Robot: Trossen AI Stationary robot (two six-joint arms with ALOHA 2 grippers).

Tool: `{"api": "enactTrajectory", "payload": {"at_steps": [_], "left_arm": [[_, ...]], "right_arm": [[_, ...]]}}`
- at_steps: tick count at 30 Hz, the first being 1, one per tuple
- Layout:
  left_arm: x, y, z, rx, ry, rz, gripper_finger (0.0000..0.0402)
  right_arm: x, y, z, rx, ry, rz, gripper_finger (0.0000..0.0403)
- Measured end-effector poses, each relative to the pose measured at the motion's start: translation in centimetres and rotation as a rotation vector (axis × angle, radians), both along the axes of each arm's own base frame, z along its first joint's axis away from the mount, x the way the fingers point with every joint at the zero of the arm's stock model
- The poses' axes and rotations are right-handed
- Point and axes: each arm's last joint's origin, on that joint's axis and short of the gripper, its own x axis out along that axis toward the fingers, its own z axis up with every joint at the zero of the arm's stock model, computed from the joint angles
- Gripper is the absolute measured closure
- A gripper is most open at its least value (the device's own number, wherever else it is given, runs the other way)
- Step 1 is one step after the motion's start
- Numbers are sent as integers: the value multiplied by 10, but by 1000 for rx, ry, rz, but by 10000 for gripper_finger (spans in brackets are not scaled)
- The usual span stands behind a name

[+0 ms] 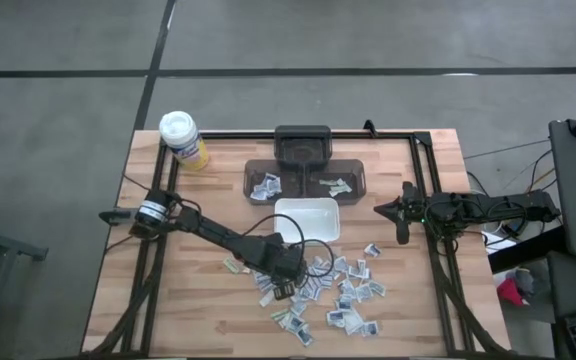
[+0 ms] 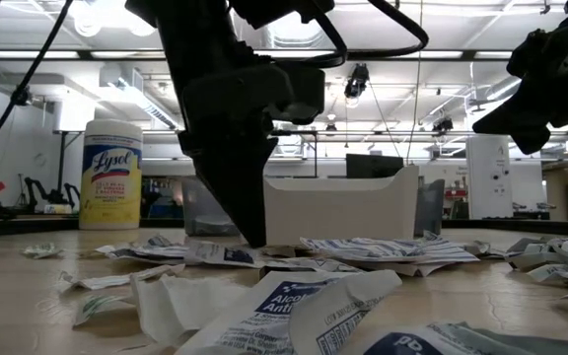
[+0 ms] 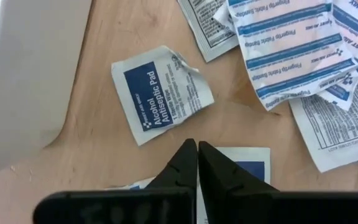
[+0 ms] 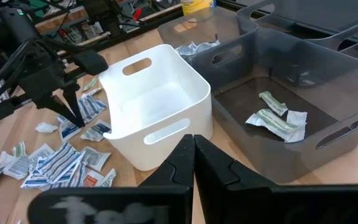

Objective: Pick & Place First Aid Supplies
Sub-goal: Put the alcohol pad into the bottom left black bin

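1. Pinching down into the packets (image 1: 328, 290), the left tool (image 1: 282, 290) stands point-first on the desk (image 1: 198, 250), its two fingers pressed together into a narrow wedge.
2. Under that tip, in the left wrist view, lies a blue-and-white packet (image 3: 244, 160); whether an edge of it is caught between the fingers cannot be told.
3. Just ahead of the tip lies a crumpled pad packet (image 3: 160, 93) printed "Alcohol Antiseptic Pad", and to one side of it a fan of striped bandage packets (image 3: 297, 43).
4. Near the left tool stands the white tray (image 1: 306, 218), with grey bins (image 1: 308, 178) beyond it already holding a few packets.
5. Judged by their look, these packets are very light, thin and limp, with slick wrappers that slide on wood and cling in overlapping layers.
6. Best hold: a raised or curled edge or corner, fingers straddling it, since a flat-lying face gives nothing to grip.
7. Likely risk: lifting two at once, or the packet slipping out.
8. The right tool (image 1: 404, 213) waits well apart at the desk's right edge, fingers closed on nothing.
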Motion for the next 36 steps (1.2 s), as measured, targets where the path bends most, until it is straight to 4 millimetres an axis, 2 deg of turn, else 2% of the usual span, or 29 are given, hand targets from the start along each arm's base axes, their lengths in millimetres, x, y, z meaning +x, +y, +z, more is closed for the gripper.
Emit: {"api": "enactTrajectory", "payload": {"at_steps": [21,29,36], "left_arm": [[3,-8,8,-86,-5,-15,401],[10,-12,24,-112,-46,-37,401],[10,-11,28,-103,-34,-36,401]], "right_arm": [[0,0,0,0,0,0,394],[0,0,0,0,0,0,394],[0,0,0,0,0,0,394]]}}
